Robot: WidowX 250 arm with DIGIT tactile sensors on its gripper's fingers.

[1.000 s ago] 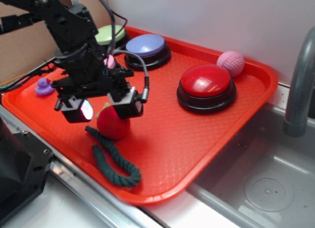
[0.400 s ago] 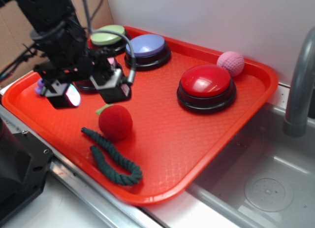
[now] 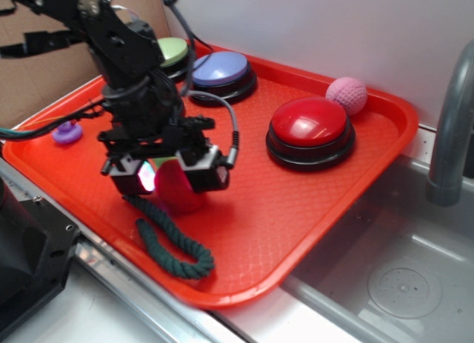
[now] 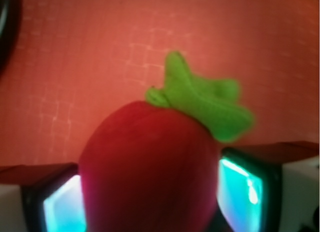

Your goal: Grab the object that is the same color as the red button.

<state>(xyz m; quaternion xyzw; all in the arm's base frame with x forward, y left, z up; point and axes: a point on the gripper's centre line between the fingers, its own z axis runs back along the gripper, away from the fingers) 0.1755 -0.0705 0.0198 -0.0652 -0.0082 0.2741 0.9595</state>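
From the exterior view, we have the end effector down low on the orange tray, its two pads straddling the red fuzzy ball, which sits near the tray's front edge just behind the dark green rope. The red button stands well apart to the right, and its colour matches the ball. The pink ball is the decoy to ignore.

In the wrist view, the ball fills the gap, a glowing pad on each side and the green leaf poking out beyond. The pads look to be touching or nearly so; we cannot tell whether they are squeezing yet. We judge the right move is to close evenly across the ball's middle, clear of leaf and rope, then lift straight up.
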